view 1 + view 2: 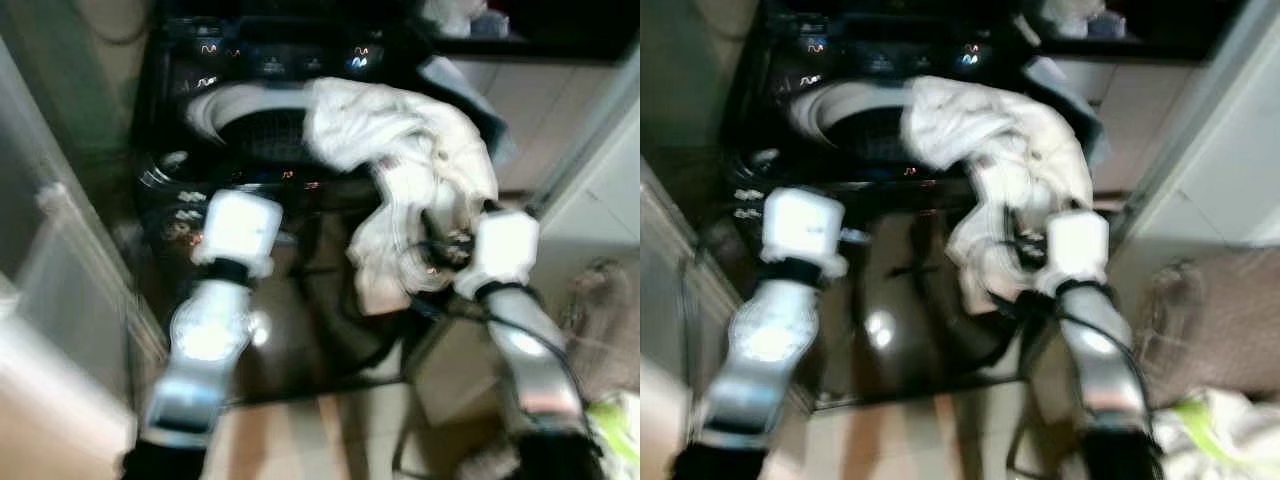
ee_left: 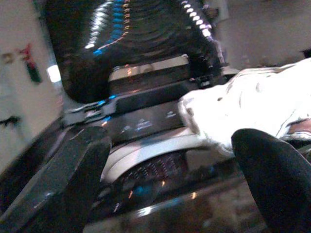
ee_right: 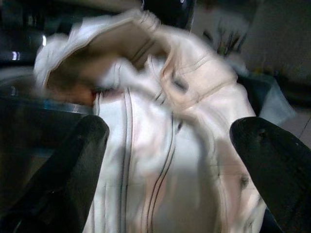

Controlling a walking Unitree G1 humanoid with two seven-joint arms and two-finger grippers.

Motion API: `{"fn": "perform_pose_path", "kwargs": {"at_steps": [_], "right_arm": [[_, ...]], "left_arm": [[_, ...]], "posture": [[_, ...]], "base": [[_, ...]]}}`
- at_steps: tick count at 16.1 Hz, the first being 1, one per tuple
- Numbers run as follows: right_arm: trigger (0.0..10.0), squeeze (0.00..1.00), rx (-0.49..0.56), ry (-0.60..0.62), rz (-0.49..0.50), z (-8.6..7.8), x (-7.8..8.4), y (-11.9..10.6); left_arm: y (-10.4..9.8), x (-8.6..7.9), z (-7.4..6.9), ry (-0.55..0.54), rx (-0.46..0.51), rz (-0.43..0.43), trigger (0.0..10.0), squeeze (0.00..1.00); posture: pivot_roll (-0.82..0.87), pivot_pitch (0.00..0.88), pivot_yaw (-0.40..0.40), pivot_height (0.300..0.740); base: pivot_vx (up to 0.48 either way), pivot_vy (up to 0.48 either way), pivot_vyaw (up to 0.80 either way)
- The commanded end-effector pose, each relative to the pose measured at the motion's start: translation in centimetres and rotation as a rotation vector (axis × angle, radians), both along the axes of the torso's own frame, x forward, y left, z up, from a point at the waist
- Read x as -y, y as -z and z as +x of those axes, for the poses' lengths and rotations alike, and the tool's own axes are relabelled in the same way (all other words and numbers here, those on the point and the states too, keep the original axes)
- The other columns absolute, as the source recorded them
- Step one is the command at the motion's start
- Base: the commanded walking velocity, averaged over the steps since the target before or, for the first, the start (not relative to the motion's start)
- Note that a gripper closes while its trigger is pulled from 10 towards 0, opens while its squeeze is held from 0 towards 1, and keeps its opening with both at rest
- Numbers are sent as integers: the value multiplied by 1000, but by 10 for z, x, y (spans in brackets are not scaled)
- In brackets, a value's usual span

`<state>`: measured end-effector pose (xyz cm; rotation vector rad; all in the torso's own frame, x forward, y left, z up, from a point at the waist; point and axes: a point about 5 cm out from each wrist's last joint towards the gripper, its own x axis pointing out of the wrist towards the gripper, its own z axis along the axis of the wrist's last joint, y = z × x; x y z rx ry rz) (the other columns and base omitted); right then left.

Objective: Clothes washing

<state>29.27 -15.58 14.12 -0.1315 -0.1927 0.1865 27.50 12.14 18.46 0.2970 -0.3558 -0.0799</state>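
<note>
A black top-loading washing machine point(image 1: 250, 60) stands in front of me with its drum opening point(image 1: 265, 130) uncovered. A white garment with thin dark stripes point(image 1: 400, 140) lies over the front right rim and hangs down the machine's front. My right gripper point(image 3: 167, 141) is open, its two black fingers point(image 3: 73, 165) spread wide on either side of the hanging garment point(image 3: 160, 160). My left gripper point(image 2: 170, 160) is open too, held before the machine's front left and pointing at the drum rim and control panel point(image 2: 141, 121). The picture is blurred.
A pale wall or door point(image 1: 50, 280) stands close on the left. On the floor to the right are a brownish basket point(image 1: 600, 300) and a green and white bundle point(image 1: 615, 420). A shelf with items point(image 1: 460, 15) is at the back right.
</note>
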Motion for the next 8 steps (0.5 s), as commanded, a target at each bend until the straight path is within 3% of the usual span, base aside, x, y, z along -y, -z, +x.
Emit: {"fn": "perform_pose_path", "kwargs": {"at_steps": [1, 4, 8], "right_arm": [[10000, 0, -39, 53, -10, -4, 20, 9], [10000, 0, -73, 32, -10, -7, 22, 18], [10000, 0, -192, 57, -9, -29, 40, 45]], "left_arm": [[-7, 15, -1, 55, 25, -18, 10000, 0], [-9, 12, -3, 28, 54, -20, 10000, 0], [-11, 9, -6, 11, 56, -11, 10000, 0]], "posture": [[-26, 0, -65, 740], [-20, 0, -68, 740], [-6, 22, -68, 740]], "base": [[458, 0, 0], [458, 0, 0], [0, 0, 0]]}}
